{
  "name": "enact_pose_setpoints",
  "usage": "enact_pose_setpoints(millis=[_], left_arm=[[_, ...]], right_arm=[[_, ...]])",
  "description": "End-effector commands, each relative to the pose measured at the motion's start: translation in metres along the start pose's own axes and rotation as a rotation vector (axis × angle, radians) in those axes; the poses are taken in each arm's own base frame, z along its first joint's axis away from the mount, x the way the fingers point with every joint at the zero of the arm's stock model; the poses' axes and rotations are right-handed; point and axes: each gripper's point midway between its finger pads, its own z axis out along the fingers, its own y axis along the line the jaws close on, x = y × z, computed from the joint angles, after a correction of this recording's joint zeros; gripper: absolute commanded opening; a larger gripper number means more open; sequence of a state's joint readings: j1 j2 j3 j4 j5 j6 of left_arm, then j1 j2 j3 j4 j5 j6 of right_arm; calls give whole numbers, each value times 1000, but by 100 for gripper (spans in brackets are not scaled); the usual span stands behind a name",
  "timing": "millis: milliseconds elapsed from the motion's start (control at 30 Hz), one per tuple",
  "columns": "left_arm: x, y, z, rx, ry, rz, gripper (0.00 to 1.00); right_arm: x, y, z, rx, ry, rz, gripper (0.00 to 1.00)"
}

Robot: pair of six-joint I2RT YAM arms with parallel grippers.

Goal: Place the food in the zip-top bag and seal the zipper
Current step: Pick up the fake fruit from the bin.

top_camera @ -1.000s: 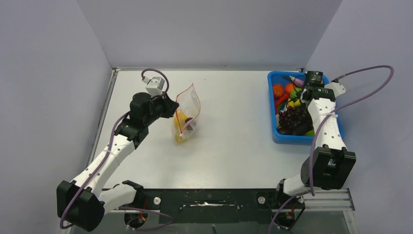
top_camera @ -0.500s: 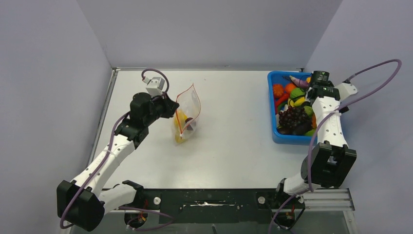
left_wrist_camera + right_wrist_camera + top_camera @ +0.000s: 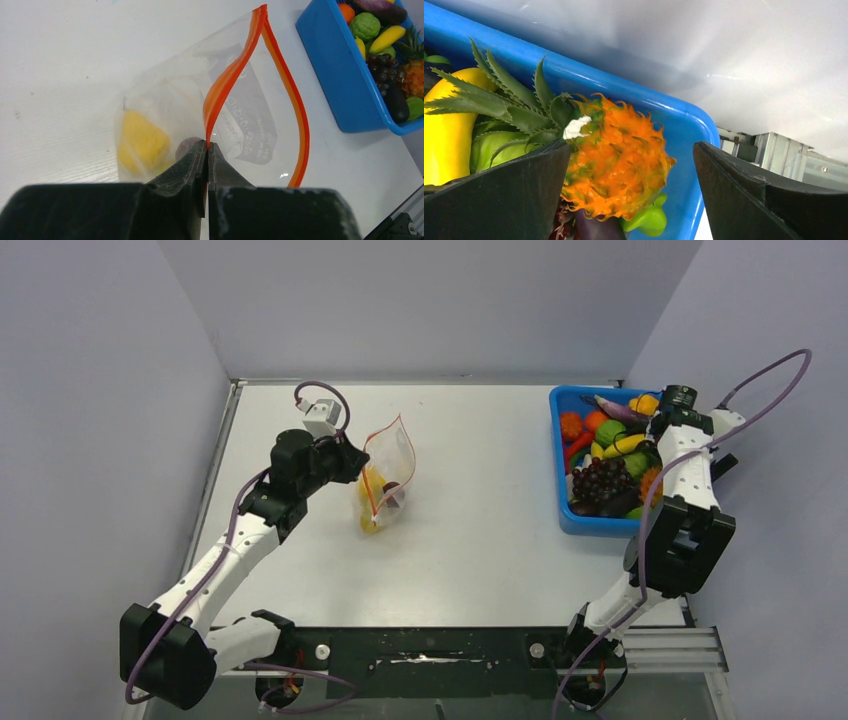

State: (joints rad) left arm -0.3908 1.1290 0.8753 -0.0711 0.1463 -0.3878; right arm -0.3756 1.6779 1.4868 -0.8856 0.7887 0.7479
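The clear zip-top bag (image 3: 392,452) stands near the table's middle left with its mouth spread open. My left gripper (image 3: 206,145) is shut on the near side of the red zipper (image 3: 227,82) and holds that edge up. A yellow piece (image 3: 142,142) and a dark purple piece (image 3: 185,147) of food lie inside the bag. My right gripper (image 3: 631,150) hangs open over the right end of the blue bin (image 3: 556,465). The orange pineapple (image 3: 619,160) lies between its fingers, untouched. The purple grapes (image 3: 600,482) and a yellow banana (image 3: 625,445) rest in the bin.
The bin's right wall (image 3: 674,117) is close under the right fingers, with the side wall of the enclosure just beyond. A green piece (image 3: 651,220) and a dark aubergine lie under the pineapple. White tabletop (image 3: 480,530) separates bag and bin.
The right gripper has opened wider, and its wrist has swung right, toward the bin's right side. The left gripper still holds the zipper in the same place.
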Motion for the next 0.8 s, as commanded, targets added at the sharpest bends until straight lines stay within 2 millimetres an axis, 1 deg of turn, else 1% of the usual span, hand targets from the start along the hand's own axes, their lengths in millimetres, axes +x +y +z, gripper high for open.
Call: enact_pose_setpoints(millis=[0, 133, 233, 300, 433, 567, 767], left_arm=[[-18, -7, -1, 25, -54, 17, 0], [-18, -7, -2, 24, -52, 17, 0], [-17, -6, -2, 22, -53, 17, 0], [-17, -7, -2, 23, -54, 17, 0], [-19, -6, -2, 21, -60, 19, 0], [-21, -7, -3, 23, -61, 19, 0], [-23, -8, -6, 28, -72, 16, 0]], right_arm=[[-23, 10, -1, -63, -41, -58, 99], [-28, 19, -3, -129, -62, -102, 99], [-34, 32, -10, -220, -77, -126, 100], [-39, 44, -17, -297, -100, -145, 99], [-40, 64, -24, -432, -122, -221, 96], [-39, 74, -20, -458, -111, -298, 95], [-41, 83, -9, -454, -86, -352, 94]])
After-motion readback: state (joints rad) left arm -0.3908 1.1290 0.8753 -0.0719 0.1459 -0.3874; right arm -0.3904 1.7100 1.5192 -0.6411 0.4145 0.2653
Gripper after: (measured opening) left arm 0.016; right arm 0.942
